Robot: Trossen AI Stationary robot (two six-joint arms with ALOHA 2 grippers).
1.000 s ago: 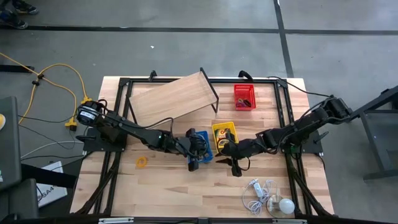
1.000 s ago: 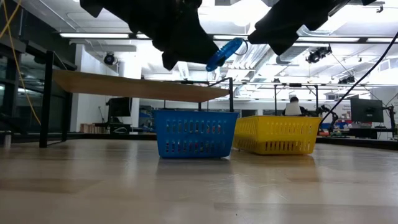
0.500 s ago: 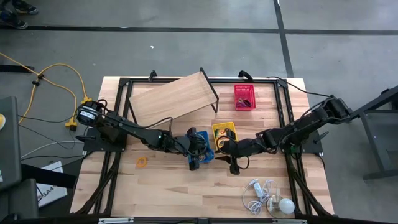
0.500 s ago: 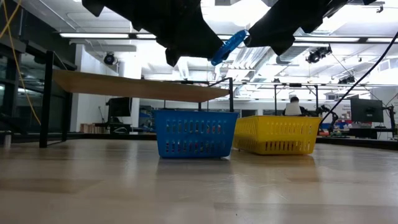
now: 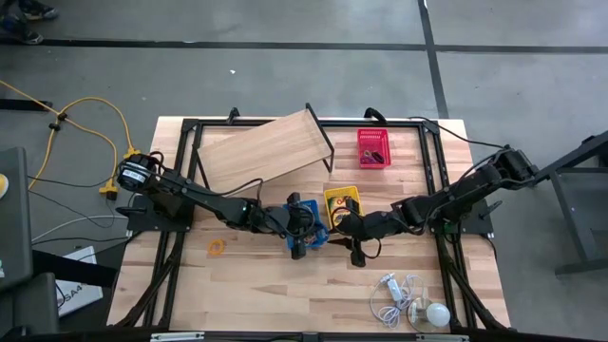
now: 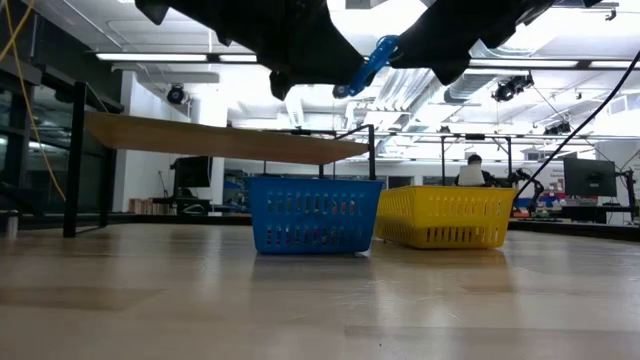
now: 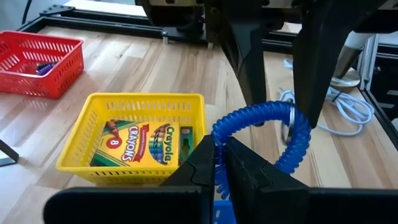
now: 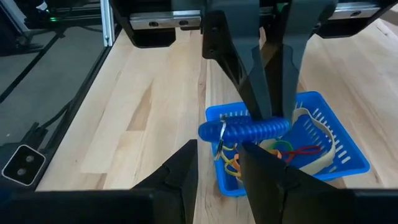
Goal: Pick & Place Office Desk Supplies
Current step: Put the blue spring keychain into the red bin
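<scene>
Left gripper pinches blue coil; right gripper parted, contact unclear.

Both arms are dark, nearly black, built of slim jointed links that thicken at the elbows. The left arm ends at its base in a round motor housing with a pale ring and a yellow tag beside it. The right arm has a blocky shoulder joint. Thin black cables run along each. The left tool and the right tool have flat, matte black wedge-shaped fingers.
</scene>
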